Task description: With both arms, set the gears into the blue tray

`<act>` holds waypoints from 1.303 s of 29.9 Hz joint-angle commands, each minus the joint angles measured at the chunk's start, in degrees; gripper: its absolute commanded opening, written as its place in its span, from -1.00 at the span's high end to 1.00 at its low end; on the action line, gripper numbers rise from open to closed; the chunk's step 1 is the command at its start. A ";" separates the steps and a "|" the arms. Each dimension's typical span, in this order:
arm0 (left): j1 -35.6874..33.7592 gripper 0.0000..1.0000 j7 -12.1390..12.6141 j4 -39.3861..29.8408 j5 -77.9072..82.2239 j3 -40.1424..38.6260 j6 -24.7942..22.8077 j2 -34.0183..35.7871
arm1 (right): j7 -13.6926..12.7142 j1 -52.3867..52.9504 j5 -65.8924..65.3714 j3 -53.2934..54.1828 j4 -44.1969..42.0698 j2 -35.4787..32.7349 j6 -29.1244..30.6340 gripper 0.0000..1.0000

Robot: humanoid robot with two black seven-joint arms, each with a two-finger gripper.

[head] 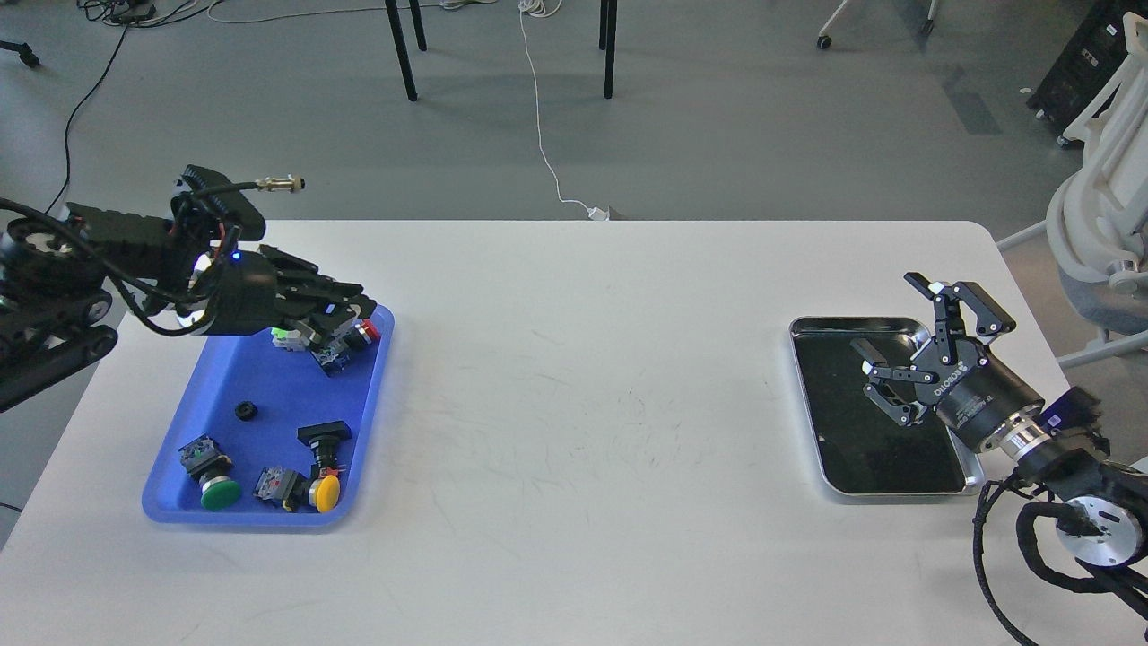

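Note:
The blue tray [269, 381] lies at the table's left side. One small black gear [246, 411] rests on its floor, left of centre. My left gripper [343, 321] hangs over the tray's far right corner, just above a red-capped switch [365, 332]. Its fingers look dark and bunched, so I cannot tell whether they hold anything. At the right, my right gripper [897, 348] hovers open over the dark metal tray [861, 453] with nothing between its fingers.
Push-button switches lie in the blue tray: a green-capped one [218, 492], a yellow-capped one [325, 492] and a black one [325, 434]. The metal tray looks bare. A white chair [1108, 215] stands beyond the table's right edge.

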 commanded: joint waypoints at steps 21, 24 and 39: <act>7.07 0.68 0.00 22.41 0.45 0.51 2.58 -7.03 | 0.00 -0.80 -0.08 -0.13 0.33 0.35 0.00 -0.95; 8.12 0.67 0.00 23.65 0.63 0.42 2.84 -7.12 | 0.00 -0.80 -0.17 -0.22 0.24 0.35 0.00 -0.95; 10.15 0.31 0.00 23.82 1.77 -0.28 4.33 -7.29 | 0.00 -0.80 -0.17 -0.22 0.42 0.35 0.00 -0.95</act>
